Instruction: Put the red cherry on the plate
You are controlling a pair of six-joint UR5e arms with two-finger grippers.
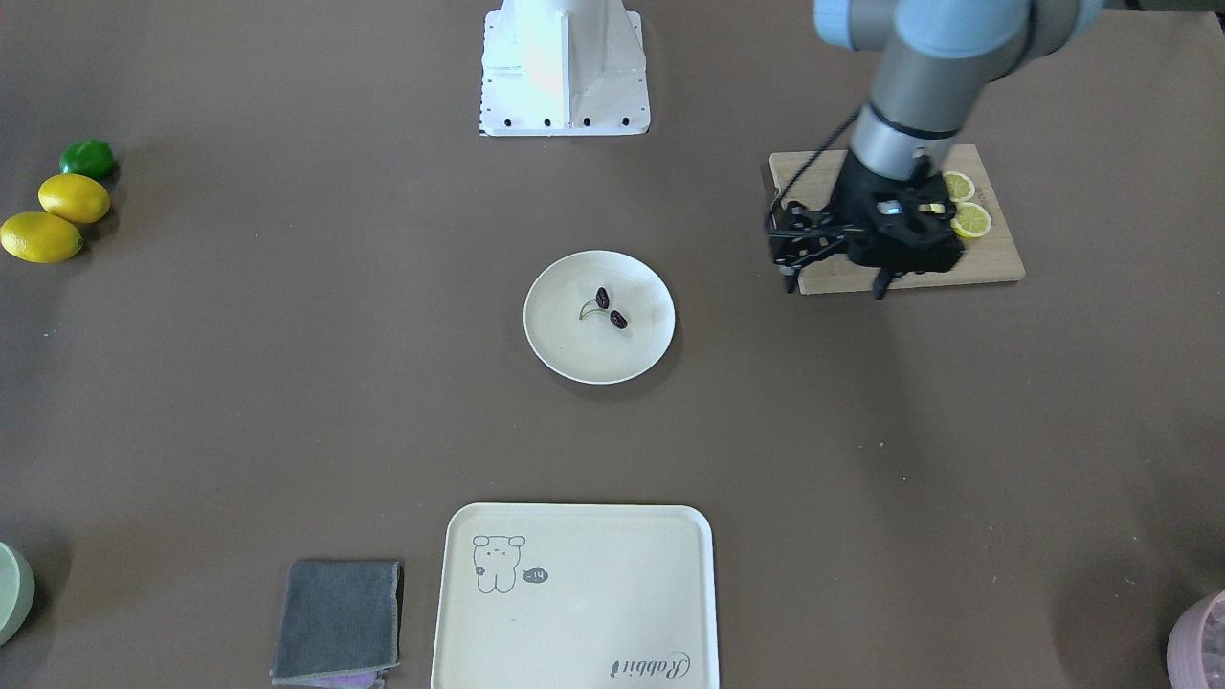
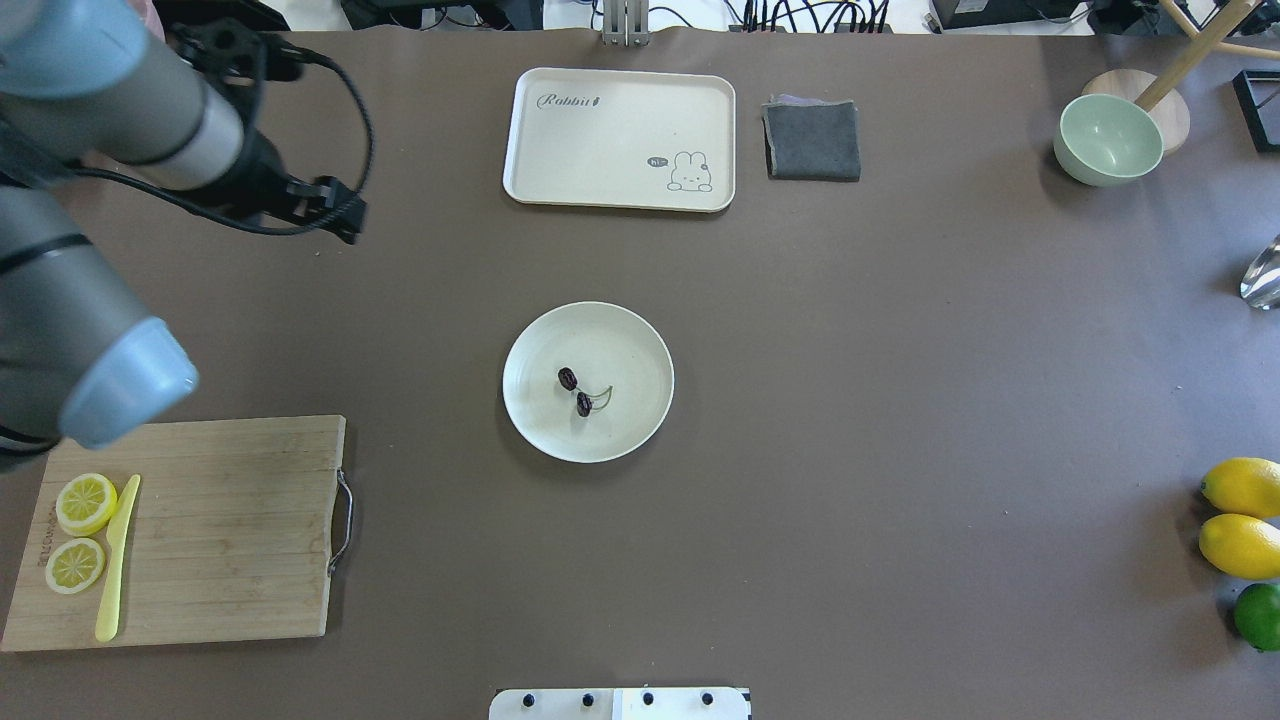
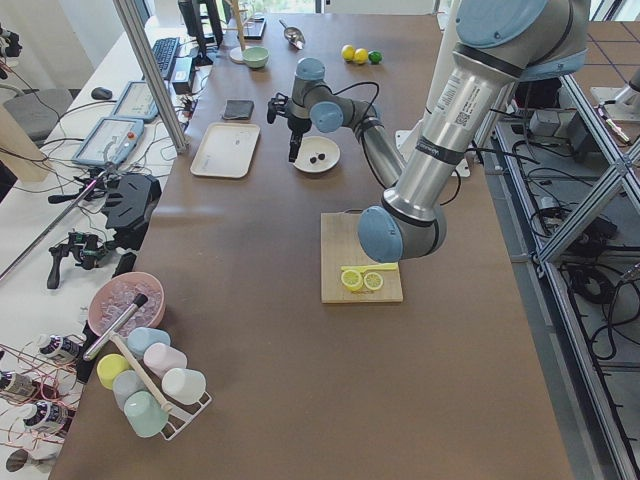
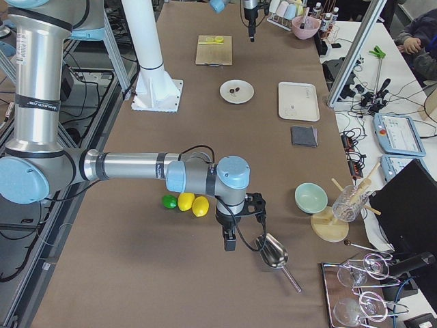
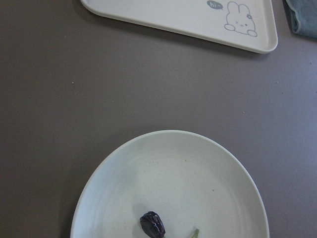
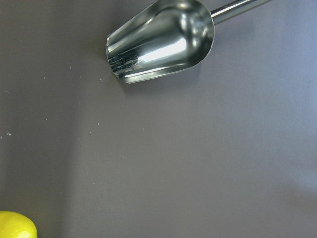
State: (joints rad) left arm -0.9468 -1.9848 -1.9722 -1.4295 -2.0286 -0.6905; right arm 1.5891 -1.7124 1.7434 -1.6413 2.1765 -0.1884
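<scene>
The red cherry (image 2: 577, 391), two dark fruits on a green forked stem, lies inside the round cream plate (image 2: 630, 340) at the table's centre. It shows on the plate (image 1: 574, 359) in the front view too, as the cherry (image 1: 610, 308). My left gripper (image 1: 835, 284) hangs open and empty in the air, away from the plate and over the bare table. Its wrist view looks down on the plate (image 5: 173, 168) and one cherry (image 5: 152, 224). My right gripper (image 4: 229, 240) shows only in the right side view, beside a metal scoop; I cannot tell its state.
A wooden cutting board (image 2: 230, 520) carries two lemon slices and a yellow knife. The rabbit tray (image 2: 600, 140), a grey cloth (image 2: 812, 140) and a green bowl (image 2: 1108, 140) sit along the far edge. Lemons and a lime (image 2: 1254, 610) lie at the right, with the scoop (image 6: 163, 39).
</scene>
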